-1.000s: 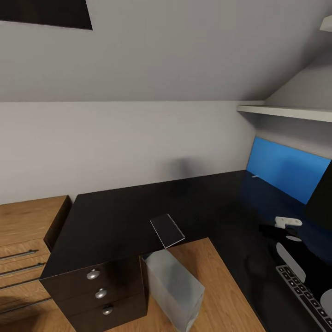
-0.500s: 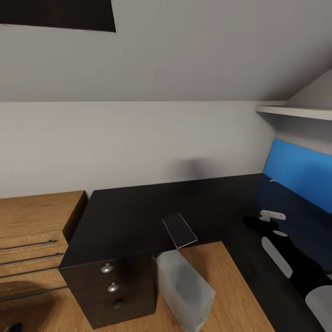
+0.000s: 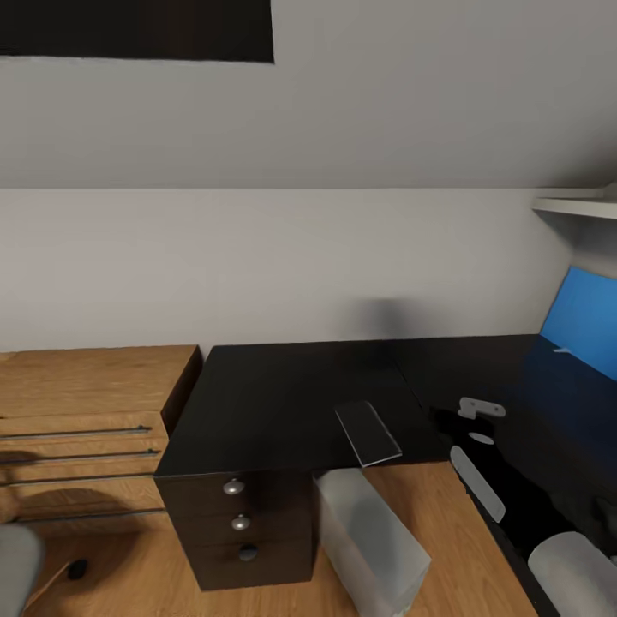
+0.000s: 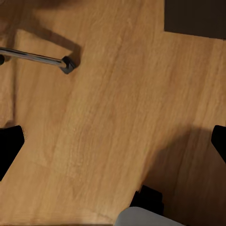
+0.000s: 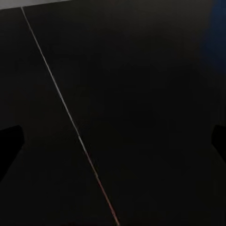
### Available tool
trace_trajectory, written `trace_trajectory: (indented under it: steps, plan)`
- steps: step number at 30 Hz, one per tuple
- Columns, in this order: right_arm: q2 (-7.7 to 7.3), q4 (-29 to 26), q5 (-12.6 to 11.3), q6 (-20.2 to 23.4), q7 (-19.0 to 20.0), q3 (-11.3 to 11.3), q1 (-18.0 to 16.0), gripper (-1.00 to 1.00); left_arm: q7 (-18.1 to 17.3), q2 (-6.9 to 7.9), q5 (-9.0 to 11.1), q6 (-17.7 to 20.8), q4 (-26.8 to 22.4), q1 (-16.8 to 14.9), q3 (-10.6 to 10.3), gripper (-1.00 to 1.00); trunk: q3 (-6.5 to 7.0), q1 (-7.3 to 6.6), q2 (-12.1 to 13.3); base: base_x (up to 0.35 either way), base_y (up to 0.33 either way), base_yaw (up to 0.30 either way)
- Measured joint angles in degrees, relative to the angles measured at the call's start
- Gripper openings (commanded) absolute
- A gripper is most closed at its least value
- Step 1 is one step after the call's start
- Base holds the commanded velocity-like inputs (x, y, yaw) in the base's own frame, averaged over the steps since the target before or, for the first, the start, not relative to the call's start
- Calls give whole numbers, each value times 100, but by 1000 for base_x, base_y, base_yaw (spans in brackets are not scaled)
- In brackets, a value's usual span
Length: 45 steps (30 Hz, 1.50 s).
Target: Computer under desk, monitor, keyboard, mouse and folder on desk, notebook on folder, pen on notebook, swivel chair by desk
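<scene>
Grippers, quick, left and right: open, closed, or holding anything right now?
Left gripper: open, fingertips far apart over the wooden floor, holding nothing.
Right gripper: open, fingertips far apart over the long black desk, holding nothing.

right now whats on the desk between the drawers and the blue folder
In the head view, a small flat dark slab lies at the black desk's front edge, right of the drawers. Toward the blue folder the top is otherwise bare except for a small whitish thing at the folder's foot.

View has swung left: desk [image 3: 283, 394] and computer [image 3: 373, 540] sit further right, keyboard gone from frame, more wooden chest [image 3: 86, 403] visible.
</scene>
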Motion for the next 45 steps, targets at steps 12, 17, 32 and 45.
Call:
trace_trajectory:
  steps: [12, 17, 32, 45]
  plan:
    - [123, 8, 7, -19, -247, 52, 13, 100, -6, 0, 2, -9, 0, 3, 6, 100, -12, 0, 0, 0, 0, 268]
    - [129, 11, 7, -20, -250, 55, 14, 100, -8, 0, 2, -9, 0, 3, 4, 100, -26, 0, 0, 0, 17, 267]
    - [483, 27, 489, -32, -534, 316, 25, 100, -1, 0, 2, -9, 0, 2, 1, 100, -76, 0, 0, 0, 3, 259]
    - [684, 7, 768, -30, -815, 387, 112, 100, -2, -1, -4, -10, 3, 2, 1, 100, -86, 2, 0, -30, 25, 27]
